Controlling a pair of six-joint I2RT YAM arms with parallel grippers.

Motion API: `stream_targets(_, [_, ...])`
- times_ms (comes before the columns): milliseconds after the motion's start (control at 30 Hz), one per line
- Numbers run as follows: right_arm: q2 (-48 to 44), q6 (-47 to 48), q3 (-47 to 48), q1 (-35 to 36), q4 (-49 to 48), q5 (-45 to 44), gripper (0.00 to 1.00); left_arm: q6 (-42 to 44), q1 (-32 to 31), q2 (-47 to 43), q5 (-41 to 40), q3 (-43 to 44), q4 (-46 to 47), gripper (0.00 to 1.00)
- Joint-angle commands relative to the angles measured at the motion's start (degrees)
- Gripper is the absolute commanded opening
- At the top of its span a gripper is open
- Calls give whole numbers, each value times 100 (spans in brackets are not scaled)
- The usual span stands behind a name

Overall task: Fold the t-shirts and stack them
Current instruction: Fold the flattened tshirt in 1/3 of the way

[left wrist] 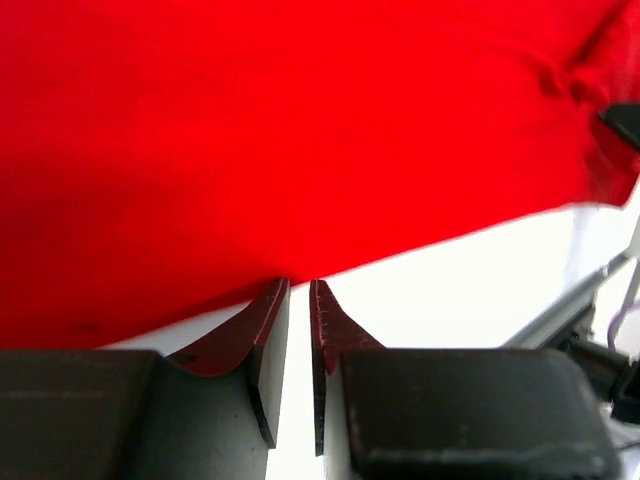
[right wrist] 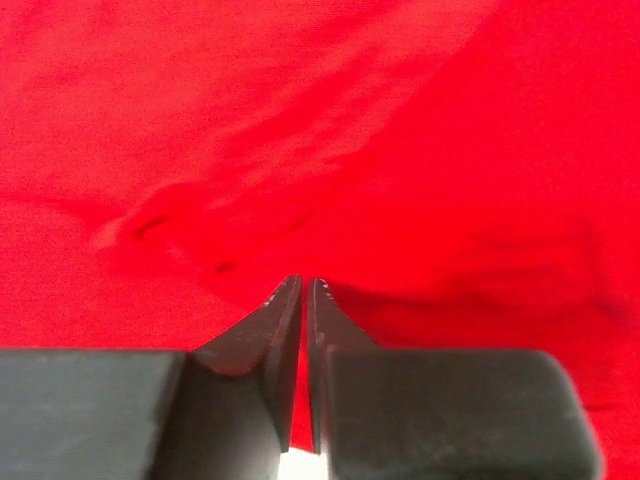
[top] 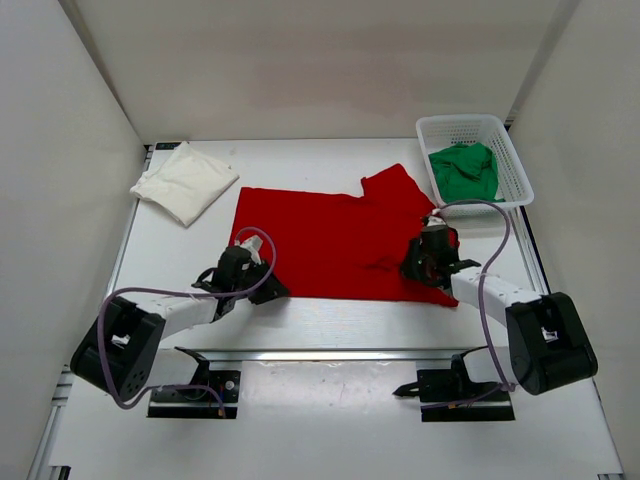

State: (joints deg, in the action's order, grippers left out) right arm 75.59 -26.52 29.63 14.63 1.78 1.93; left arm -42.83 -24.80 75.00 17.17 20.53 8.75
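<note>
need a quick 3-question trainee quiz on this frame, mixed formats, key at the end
1. Fill in: the cream-white t-shirt lies at the table's far ___ corner.
2. True or false: the green t-shirt is inside the basket.
3. The red t-shirt is: A) in the basket, B) spread out on the table, C) stacked on the cream-white t-shirt.
Key: 1 left; 2 true; 3 B.
</note>
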Motion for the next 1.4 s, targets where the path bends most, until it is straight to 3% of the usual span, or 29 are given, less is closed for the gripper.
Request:
stream_targets(0, [-176, 121, 351, 346, 24, 35, 9, -111, -367, -328, -186, 363, -85, 27])
stream_targets(200, [226, 95, 342, 461, -328, 501, 27, -269, -685, 145, -179, 557, 363, 27])
stream_targets(433, [745, 208, 755, 611, -424, 404, 31, -287, -684, 313, -134, 478, 496, 26])
stream_targets(633, [1141, 305, 1063, 708, -310, 98, 21, -244, -544, 331, -73, 373, 601, 27])
stream_targets(700, [1273, 314, 1211, 751, -301, 44, 7, -261, -527, 340, -65, 390, 619, 26])
stream_targets(767, [1343, 279, 1299, 638, -371, 9, 0, -261, -439, 375, -21, 372, 636, 27])
stream_targets(1100, [2302, 463, 2925, 733, -398, 141, 0, -287, -289, 112, -56, 346, 583, 27])
stream_targets(1133, [2250, 533, 2978, 847, -407, -7, 1, -296, -271, 94, -47, 337, 566, 26])
stream_targets(1167, [2162, 604, 2900, 953, -389, -174, 13, -305, -280, -2, -64, 328, 566, 26])
stream_targets(1267, [1811, 632, 2558, 1121, -416, -509, 36, -314, -315, -56, -188, 311, 566, 27])
stream_targets(1367, [1250, 491, 1793, 1191, -591, -422, 45, -209, -368, 102, -241, 460, 505, 27])
